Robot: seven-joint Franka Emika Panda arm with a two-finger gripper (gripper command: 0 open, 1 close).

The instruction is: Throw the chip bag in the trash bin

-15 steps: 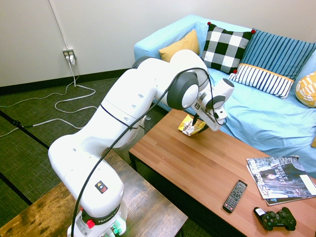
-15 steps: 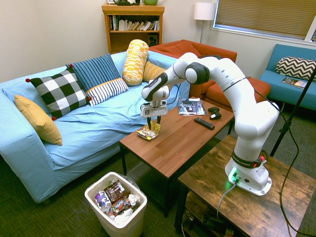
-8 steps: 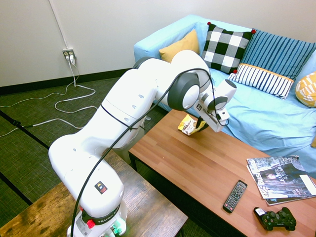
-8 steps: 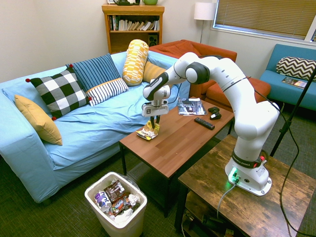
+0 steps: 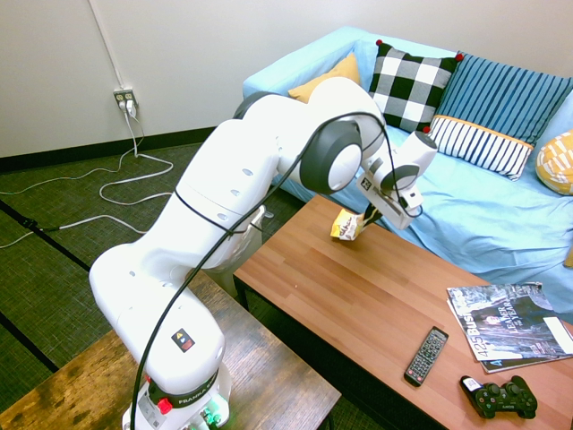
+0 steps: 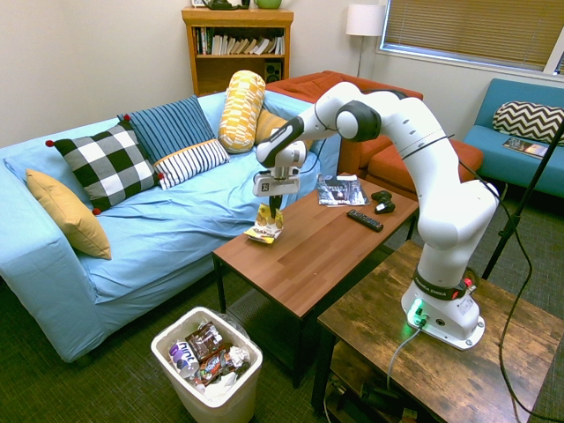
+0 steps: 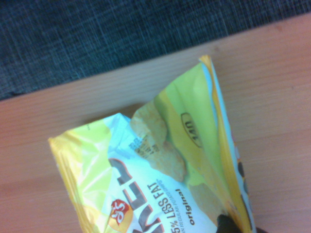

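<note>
While the trash bin (image 6: 251, 388), holding wrappers, stands well below the hand (image 6: 275, 211), the chip bag (image 6: 266, 226) hangs from its fingers, pinched by one edge; past the hand lie magazines (image 6: 342, 190), a remote (image 6: 365, 220) and a game controller (image 6: 383, 206).

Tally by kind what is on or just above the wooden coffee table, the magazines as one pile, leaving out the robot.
Chip bag: 1
Remote control: 1
Game controller: 1
Magazine pile: 1
Total: 4
</note>
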